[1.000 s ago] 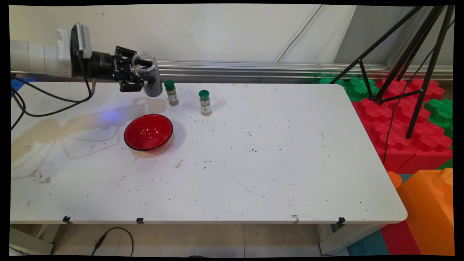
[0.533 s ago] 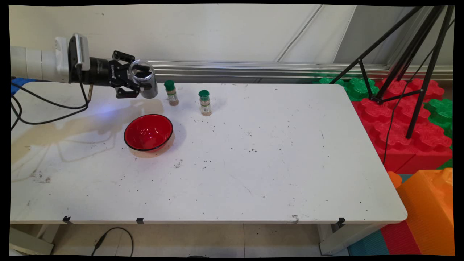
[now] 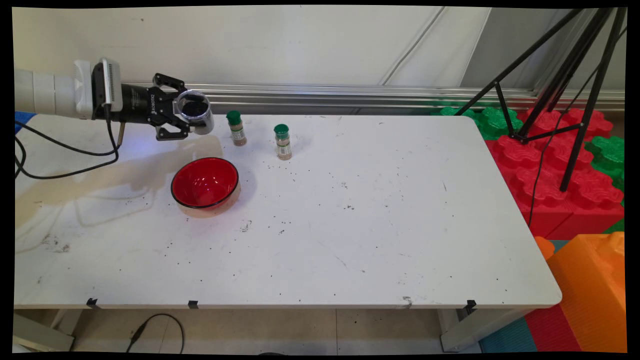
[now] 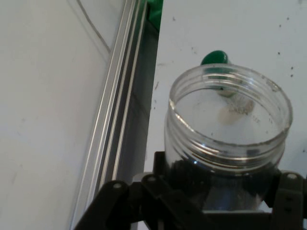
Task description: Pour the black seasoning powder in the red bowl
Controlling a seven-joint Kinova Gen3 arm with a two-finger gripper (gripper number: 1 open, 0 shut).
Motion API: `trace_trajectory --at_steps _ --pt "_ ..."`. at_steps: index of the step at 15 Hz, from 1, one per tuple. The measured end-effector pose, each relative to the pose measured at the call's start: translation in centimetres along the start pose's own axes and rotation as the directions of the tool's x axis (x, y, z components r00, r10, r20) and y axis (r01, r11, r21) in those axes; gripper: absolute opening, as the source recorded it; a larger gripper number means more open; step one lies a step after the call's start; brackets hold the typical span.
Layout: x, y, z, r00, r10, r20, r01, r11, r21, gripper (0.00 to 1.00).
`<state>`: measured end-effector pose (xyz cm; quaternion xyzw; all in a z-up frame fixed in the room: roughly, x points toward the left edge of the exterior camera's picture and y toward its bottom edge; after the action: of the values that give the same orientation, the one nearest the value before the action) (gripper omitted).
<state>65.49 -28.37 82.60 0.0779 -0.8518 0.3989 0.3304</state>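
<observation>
My gripper [image 3: 190, 116] is shut on a clear open-mouthed plastic jar [image 3: 195, 111] with dark grains inside. It holds the jar tilted, mouth toward the camera, above the table's far left. In the hand view the jar [image 4: 229, 139] fills the lower right, its open mouth facing up the picture. A red bowl [image 3: 205, 182] sits on the table below and slightly right of the jar. Two small green-capped spice bottles stand just right of the jar: the nearer one [image 3: 236, 128] and the farther one [image 3: 283, 142]. One green cap [image 4: 214, 58] shows beyond the jar's rim.
Dark grains lie scattered over the white table [image 3: 350, 225]. A metal rail [image 3: 350, 95] runs along the wall behind. Red and green foam blocks [image 3: 560, 165], a black tripod [image 3: 575, 100] and an orange block [image 3: 595, 290] stand off the right end.
The gripper has drawn slightly left and lower while rolling, so the jar has tipped a little further over with its mouth more toward the camera.
</observation>
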Motion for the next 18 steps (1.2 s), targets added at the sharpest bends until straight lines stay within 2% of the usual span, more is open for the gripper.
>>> trace_trajectory --at_steps 4,9,13,18 --pt "-0.1 0.6 -0.4 0.996 0.094 0.001 -0.094 0.996 0.005 0.0" --pt "-0.2 1.5 -0.8 0.977 0.211 -0.013 -0.211 0.977 0.001 0.0" --pt "-0.4 2.3 -1.0 0.957 0.29 -0.014 -0.29 0.957 -0.006 0.0" --pt "-0.5 3.0 -0.9 0.927 0.374 0.008 -0.374 0.927 -0.008 0.0"
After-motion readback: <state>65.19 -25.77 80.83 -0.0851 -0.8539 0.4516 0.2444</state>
